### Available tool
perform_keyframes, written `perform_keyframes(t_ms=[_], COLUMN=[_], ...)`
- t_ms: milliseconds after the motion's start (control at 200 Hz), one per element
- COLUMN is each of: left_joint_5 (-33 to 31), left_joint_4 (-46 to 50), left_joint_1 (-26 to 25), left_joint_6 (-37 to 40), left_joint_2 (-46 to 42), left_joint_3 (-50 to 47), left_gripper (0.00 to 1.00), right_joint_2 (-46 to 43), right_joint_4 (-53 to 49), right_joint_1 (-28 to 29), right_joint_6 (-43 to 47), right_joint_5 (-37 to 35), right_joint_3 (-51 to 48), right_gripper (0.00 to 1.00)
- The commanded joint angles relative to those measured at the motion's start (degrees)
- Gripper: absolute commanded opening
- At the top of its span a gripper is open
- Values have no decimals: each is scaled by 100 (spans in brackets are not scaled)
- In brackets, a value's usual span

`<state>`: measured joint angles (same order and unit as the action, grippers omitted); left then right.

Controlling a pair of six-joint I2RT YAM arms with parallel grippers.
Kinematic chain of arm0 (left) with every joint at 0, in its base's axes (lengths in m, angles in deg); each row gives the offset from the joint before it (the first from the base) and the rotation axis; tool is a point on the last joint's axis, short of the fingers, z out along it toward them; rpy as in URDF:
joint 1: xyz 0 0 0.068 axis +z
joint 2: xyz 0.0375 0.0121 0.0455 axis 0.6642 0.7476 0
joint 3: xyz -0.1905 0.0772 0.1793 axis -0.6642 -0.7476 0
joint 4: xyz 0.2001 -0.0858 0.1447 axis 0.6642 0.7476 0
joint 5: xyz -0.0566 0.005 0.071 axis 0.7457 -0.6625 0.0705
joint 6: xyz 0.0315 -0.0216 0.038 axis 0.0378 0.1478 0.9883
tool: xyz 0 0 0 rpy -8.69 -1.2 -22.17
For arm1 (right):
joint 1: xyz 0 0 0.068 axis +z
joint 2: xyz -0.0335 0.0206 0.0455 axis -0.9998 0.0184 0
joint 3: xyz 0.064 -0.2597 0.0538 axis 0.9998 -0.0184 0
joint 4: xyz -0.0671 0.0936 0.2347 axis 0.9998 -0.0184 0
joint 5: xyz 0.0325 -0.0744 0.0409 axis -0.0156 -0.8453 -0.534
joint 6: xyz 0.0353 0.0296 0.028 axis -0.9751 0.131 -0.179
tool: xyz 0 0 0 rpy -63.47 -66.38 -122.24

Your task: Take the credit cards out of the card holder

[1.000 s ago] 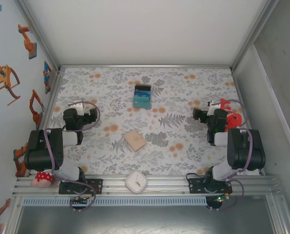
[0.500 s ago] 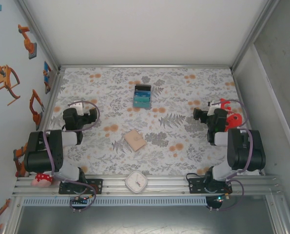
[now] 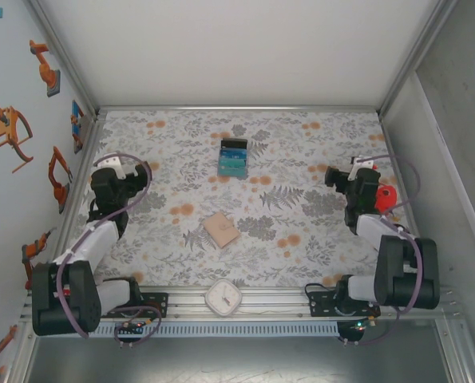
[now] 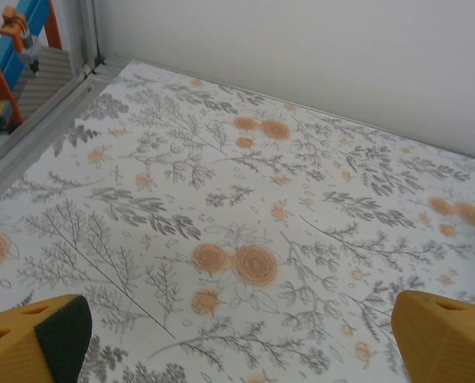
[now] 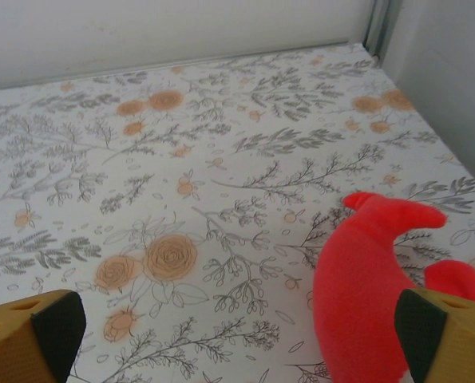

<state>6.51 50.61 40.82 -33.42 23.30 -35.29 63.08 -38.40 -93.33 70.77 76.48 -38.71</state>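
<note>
From above, the small flat tan leather card holder lies closed in the middle of the floral table cloth, well apart from both arms. The right wrist view shows a red plush toy just beside the right gripper. This one and the left gripper have their fingers wide apart and hold nothing. Since a second ago both arms have risen; the card holder stayed in place

Hidden, cut off, too small
The wallet lay shut, its inside hidden. The clock face was too small to read. The picture edge cut off the left gripper, the right gripper and the red toy.
</note>
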Motion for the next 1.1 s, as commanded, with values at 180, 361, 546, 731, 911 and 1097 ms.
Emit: perform_keyframes(t_ms=[180, 361, 546, 731, 911, 1097], left_joint_5=[-1142, -1555, -1673, -1486, -859, -370], left_joint_4=[2549, 3623, 3995, 3881, 3392, 3169], left_joint_1=[-1304, -2364, -3571, -4300, -4582, -4712], left_joint_6=[-1668, -2800, -3887, -4218, -4145, -3885], left_joint_2=[-1046, -1446, -1181, -394, 373, 802], left_joint_3=[398, 284, 167, 377, 554, 701], left_gripper=[97, 97, 97, 97, 97, 93], right_joint_2=[-602, -748, -893, -1022, -1006, -912], right_joint_4=[-1816, -2684, -3367, -3785, -3864, -3914], right_joint_1=[135, 374, 575, 650, 698, 725], right_joint_6=[-404, -513, -707, -931, -977, -993], right_joint_5=[-367, -586, -777, -801, -819, -767], right_joint_3=[663, 910, 995, 999, 1020, 1051], right_gripper=[99, 100, 100, 99, 99, 97])
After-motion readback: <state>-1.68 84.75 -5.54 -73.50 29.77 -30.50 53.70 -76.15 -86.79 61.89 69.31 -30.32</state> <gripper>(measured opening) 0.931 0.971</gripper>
